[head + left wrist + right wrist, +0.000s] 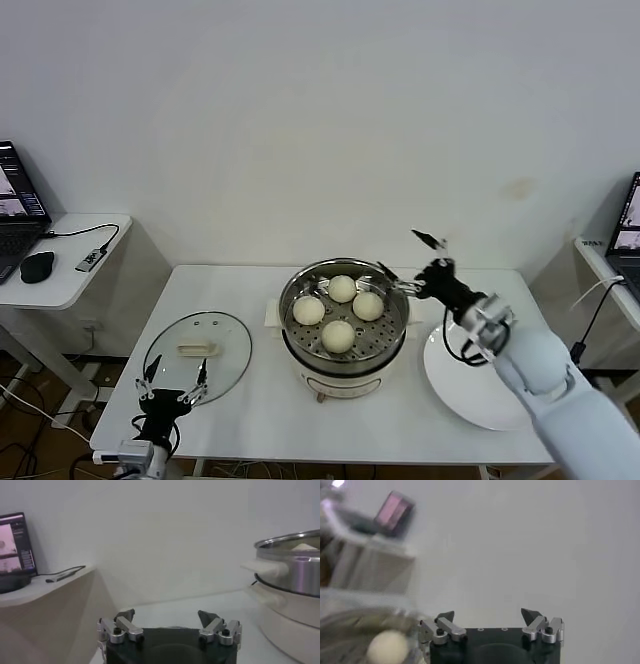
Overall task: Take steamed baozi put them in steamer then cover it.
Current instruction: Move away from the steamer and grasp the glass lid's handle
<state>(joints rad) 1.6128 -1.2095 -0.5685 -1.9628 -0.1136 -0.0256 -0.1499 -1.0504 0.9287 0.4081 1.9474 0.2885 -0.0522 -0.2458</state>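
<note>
Four small, smooth, cream-white steamed baozi (339, 309) sit on the perforated tray inside the round, shiny stainless-steel steamer (344, 362), which stands on its cream-white base at the middle of the white table (250, 410). The round transparent glass cover (197, 349) with a cream-white bar handle lies flat on the table to the steamer's left, apart from it. The left gripper (173, 380) hovers at the cover's near edge, jaws spread wide and empty. The right gripper (409, 260) hangs above the steamer's far right rim, jaws wide and empty. A flat round white plate (465, 385) lies right of the steamer, bare.
</note>
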